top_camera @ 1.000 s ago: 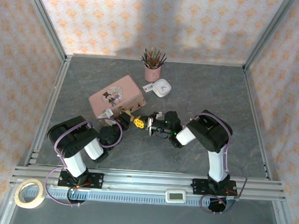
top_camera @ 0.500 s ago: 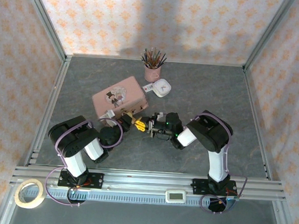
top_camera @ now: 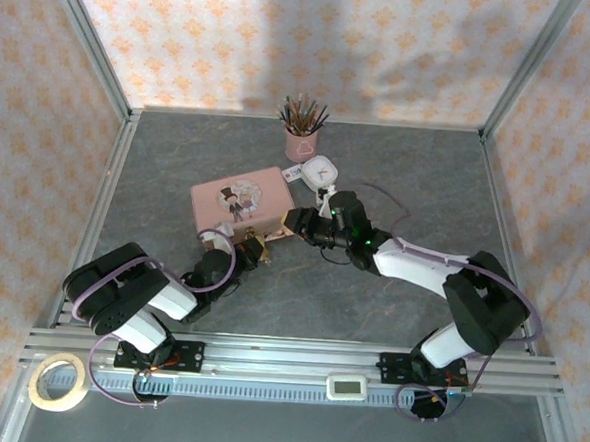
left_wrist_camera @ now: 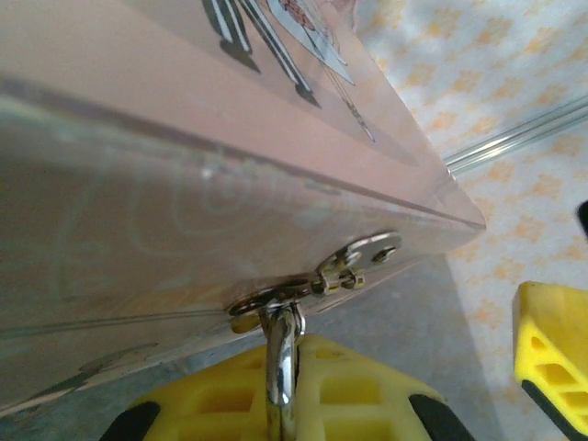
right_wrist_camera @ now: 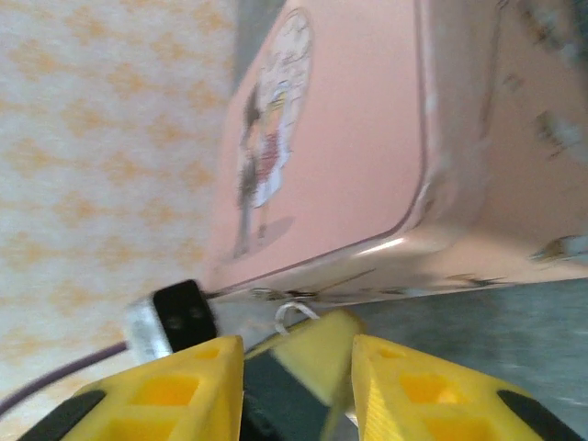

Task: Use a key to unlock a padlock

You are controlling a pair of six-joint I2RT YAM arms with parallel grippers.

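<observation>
Left wrist view: left fingers [left_wrist_camera: 349,404] together, clamped on the padlock [left_wrist_camera: 282,367]. Its silver shackle hangs through the hasp [left_wrist_camera: 354,262] of the pink tin [left_wrist_camera: 184,165]; the brass body is hidden. Right wrist view: right fingers [right_wrist_camera: 156,400] apart, gripping nothing, near the tin's lower edge. Tin sits on the counter [top_camera: 398,177].

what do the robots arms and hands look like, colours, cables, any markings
The left arm and right arm have black joints and white link shells. A thin purple cable loops along each. A small green light glows near the right wrist. The left hand and right hand have yellow fingers with cut-out pockets and black ends. No lettering is legible.
</observation>
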